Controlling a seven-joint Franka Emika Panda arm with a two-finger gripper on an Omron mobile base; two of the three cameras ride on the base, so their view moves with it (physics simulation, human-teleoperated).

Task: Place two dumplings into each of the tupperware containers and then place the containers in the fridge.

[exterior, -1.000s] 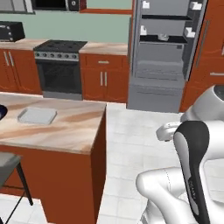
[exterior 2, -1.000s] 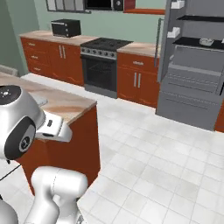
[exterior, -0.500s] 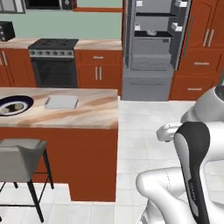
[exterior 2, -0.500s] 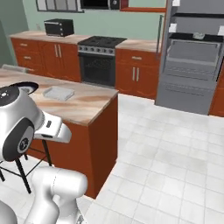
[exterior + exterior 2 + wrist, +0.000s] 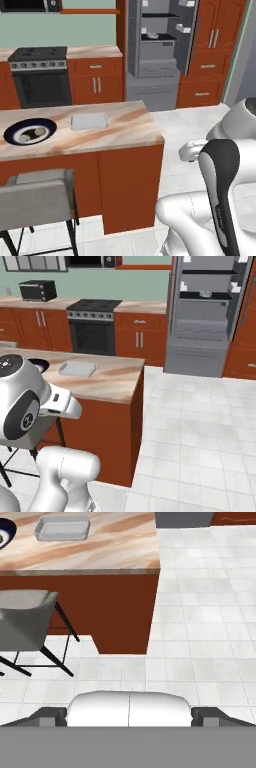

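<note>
My tool (image 5: pixel 129 716) has its jaws fully apart, holding nothing and touching nothing; in the hand view its fingertips (image 5: pixel 47 716) sit wide at the bottom edge, over the white tiled floor (image 5: pixel 200 637).

Pale grey tupperware container (image 5: pixel 89 121) lies flat on the island worktop (image 5: pixel 125 127), near the middle, open side up. I can't tell if anything is in it. It also shows in the right base view (image 5: pixel 77 369) and top left of the hand view (image 5: pixel 62 528).

Dark-blue plate (image 5: pixel 30 131) with white centre sits just left of that container, apart from it. Two dumplings (image 5: pixel 31 133) lie on it.

Fridge (image 5: pixel 159 50) stands open at the back wall, well apart from the island, doors swung out. A small pale item rests on one inner shelf (image 5: pixel 151 36), too small to identify. Right base view shows the same fridge (image 5: pixel 205 311).

Grey stool (image 5: pixel 37 197) stands tucked at the island's near side. Oven (image 5: pixel 41 75) and red-brown cabinets line the rear wall, with a black microwave (image 5: pixel 37 290) on the rear counter.

No readable writing, brands or labels anywhere.
</note>
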